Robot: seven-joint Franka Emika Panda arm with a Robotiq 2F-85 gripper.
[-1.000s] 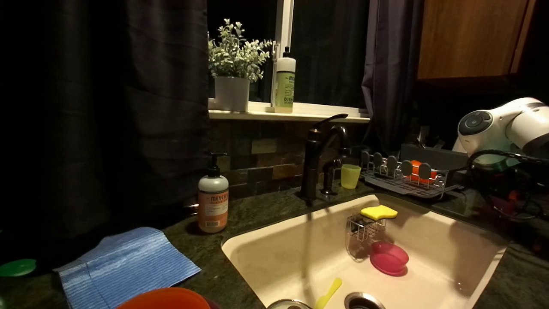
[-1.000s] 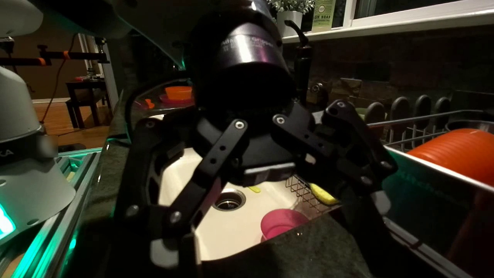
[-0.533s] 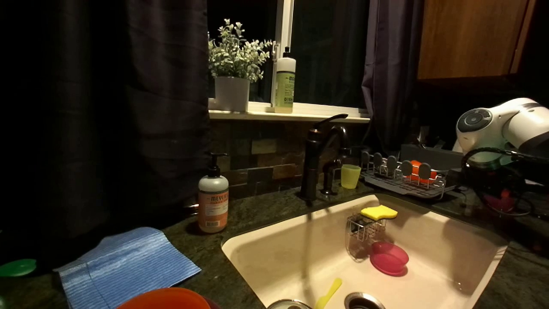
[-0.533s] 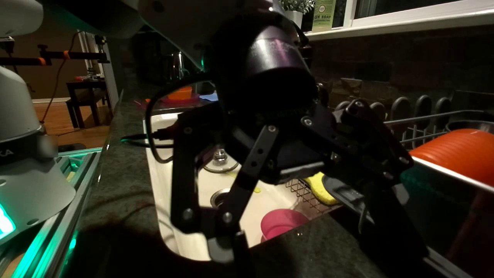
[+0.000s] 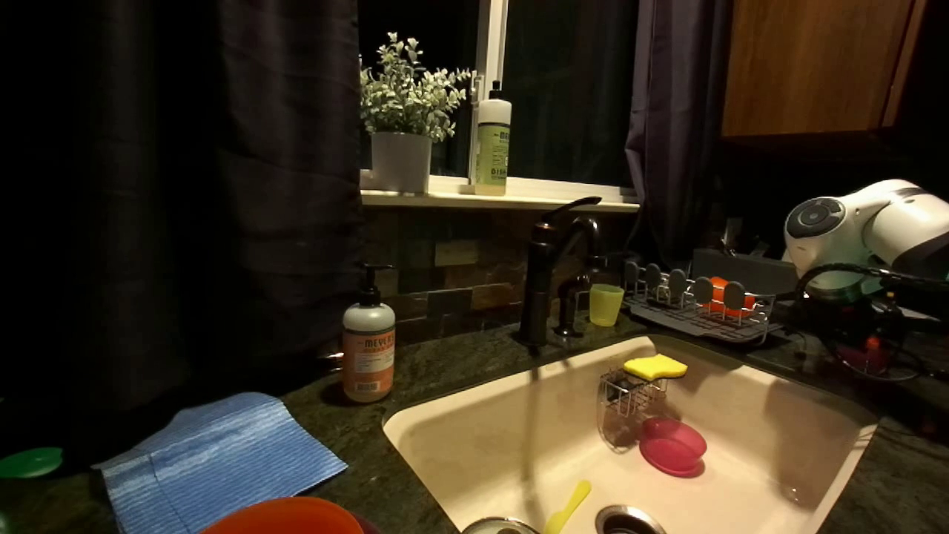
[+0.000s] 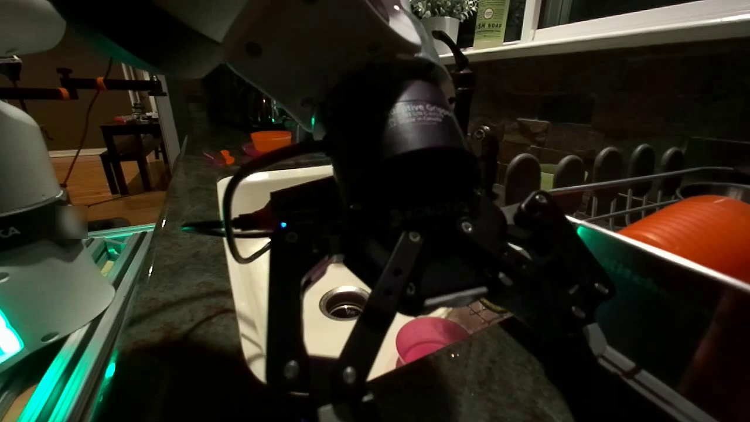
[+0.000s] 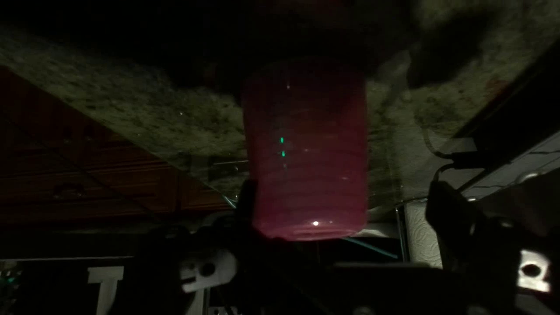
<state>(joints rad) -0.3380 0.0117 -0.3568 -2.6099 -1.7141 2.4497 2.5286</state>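
Far left in the wrist view, brown wooden cabinets (image 7: 131, 188) are showing; then the black, jointed gripper (image 7: 345, 191) is standing spread, with a pink, ribbed plastic cup (image 7: 308, 153) sitting between its 2 fingers; farther right, a white paper roll (image 7: 422, 236) is peeking through.

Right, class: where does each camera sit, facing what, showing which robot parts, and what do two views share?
Wrist view: behind the open claw, facing a pink cup; claw shows at the bottom.
An exterior view: across the sink from the arm, facing the window; arm shows at the right.
An exterior view: beside the rack, facing the sink; arm, base and claw show.
Both exterior views share sink, rack and pink bowl.
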